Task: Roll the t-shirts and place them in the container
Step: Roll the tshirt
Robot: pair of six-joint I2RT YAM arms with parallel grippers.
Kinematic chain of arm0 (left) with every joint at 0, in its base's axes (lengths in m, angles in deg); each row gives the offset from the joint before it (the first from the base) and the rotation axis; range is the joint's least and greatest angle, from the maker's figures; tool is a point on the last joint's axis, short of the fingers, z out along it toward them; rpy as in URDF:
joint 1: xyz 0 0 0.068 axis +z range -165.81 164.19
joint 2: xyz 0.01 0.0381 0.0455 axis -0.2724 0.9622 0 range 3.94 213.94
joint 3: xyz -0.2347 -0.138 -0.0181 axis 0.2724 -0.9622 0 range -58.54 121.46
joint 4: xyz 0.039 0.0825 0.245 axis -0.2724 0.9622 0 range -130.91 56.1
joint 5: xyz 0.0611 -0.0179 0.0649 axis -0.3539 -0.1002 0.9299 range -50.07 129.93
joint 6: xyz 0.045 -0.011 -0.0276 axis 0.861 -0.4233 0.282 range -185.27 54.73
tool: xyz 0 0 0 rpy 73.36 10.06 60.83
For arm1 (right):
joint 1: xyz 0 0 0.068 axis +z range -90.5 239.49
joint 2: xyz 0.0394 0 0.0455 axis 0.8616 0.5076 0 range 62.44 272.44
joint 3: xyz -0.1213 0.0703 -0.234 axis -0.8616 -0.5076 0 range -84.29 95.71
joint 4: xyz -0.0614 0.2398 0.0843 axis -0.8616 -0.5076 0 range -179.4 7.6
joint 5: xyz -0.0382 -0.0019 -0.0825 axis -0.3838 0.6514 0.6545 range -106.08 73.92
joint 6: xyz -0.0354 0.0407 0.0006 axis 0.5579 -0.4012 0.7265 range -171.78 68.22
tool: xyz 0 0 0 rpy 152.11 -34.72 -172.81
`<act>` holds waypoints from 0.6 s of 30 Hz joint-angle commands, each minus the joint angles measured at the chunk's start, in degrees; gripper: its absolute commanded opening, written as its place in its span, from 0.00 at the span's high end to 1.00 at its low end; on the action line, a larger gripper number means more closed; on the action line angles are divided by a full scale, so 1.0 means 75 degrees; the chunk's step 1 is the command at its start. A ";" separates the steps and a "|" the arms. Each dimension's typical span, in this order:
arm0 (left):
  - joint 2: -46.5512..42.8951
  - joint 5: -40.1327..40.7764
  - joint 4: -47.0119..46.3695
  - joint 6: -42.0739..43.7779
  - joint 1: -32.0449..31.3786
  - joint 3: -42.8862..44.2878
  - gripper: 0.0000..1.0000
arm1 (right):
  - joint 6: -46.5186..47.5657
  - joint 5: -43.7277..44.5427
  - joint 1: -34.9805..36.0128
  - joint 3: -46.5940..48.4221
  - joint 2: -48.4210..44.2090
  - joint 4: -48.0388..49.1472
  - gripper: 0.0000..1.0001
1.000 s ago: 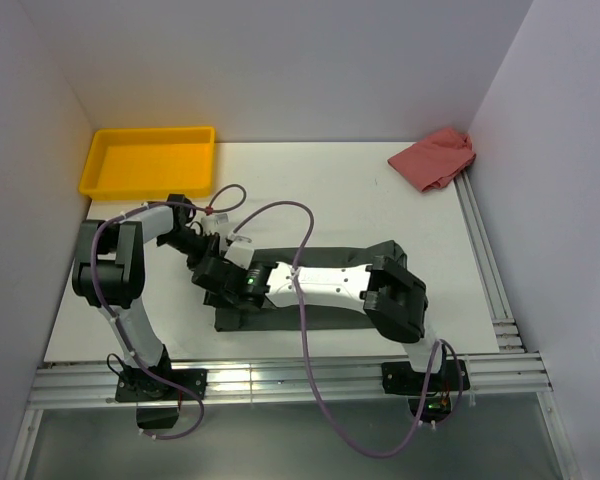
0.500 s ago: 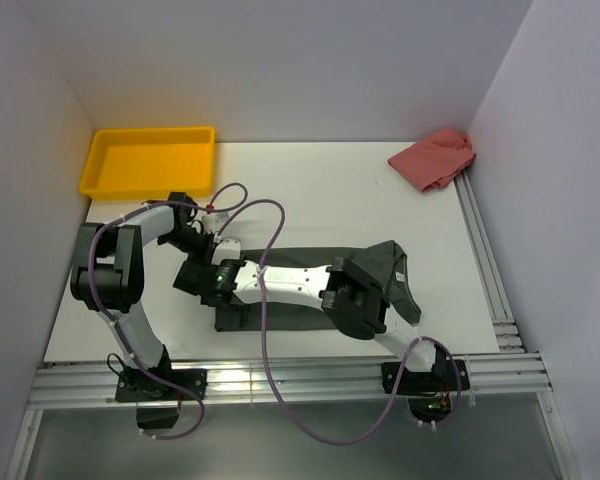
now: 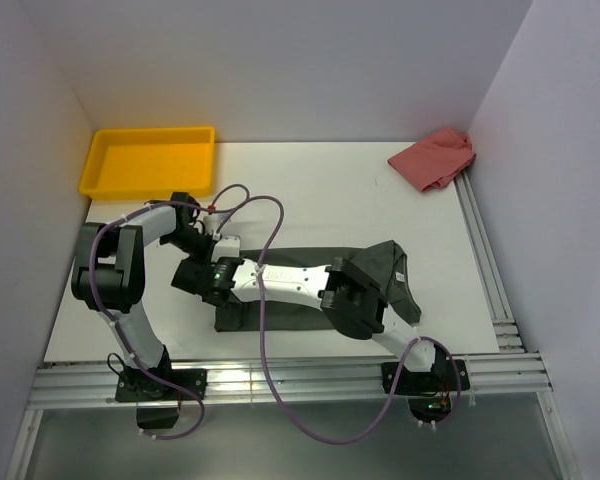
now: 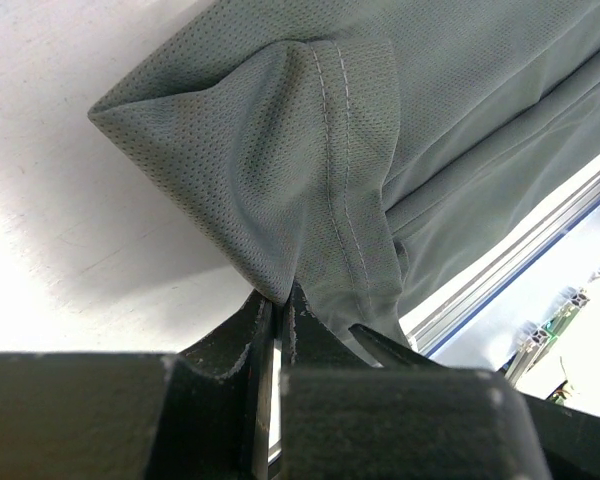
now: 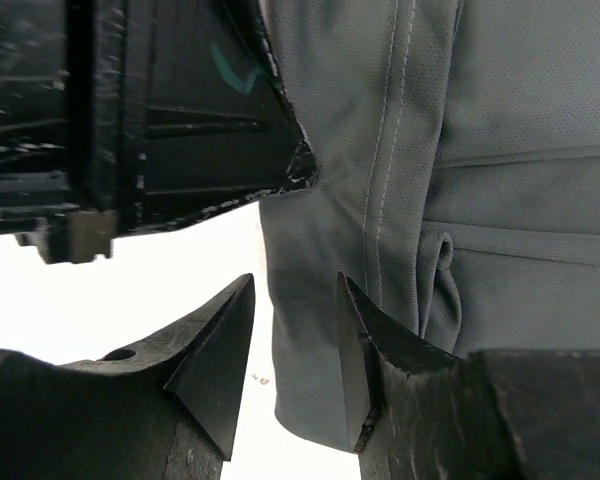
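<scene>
T-shirt [image 4: 310, 180]: dark grey cloth, fine pinhole mesh knit, matt, soft folds, twin-stitched hem in paler thread. Left gripper [image 4: 277, 310]: black hard plastic, matt, edges scuffed pale. Right gripper [image 5: 296, 282]: black plastic, matt, slightly grainy faces, chipped at the tips. Surface [image 3: 330, 190]: white, smooth, matt. Tray [image 3: 150, 165]: yellow plastic, smooth, slight sheen. Red cloth [image 3: 435, 158]: soft, matt, crumpled. Rails [image 3: 310, 378]: bare metal, ribbed, dull shine. Arm shells [image 3: 290, 282]: white glossy plastic, black matt joints. Cable [image 3: 263, 330]: purple, smooth, rubbery.
</scene>
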 commanded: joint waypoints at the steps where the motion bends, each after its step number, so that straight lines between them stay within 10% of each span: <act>1: -0.0320 0.0041 0.0073 -0.0025 -0.0065 0.0157 0.99 | 0.0065 0.0326 -0.0039 0.0478 0.0211 -0.0149 0.54; 18: -0.0215 0.0147 0.0096 -0.0014 -0.0194 0.0251 0.99 | 0.0065 0.0362 -0.0062 0.1147 0.0856 -0.1145 0.53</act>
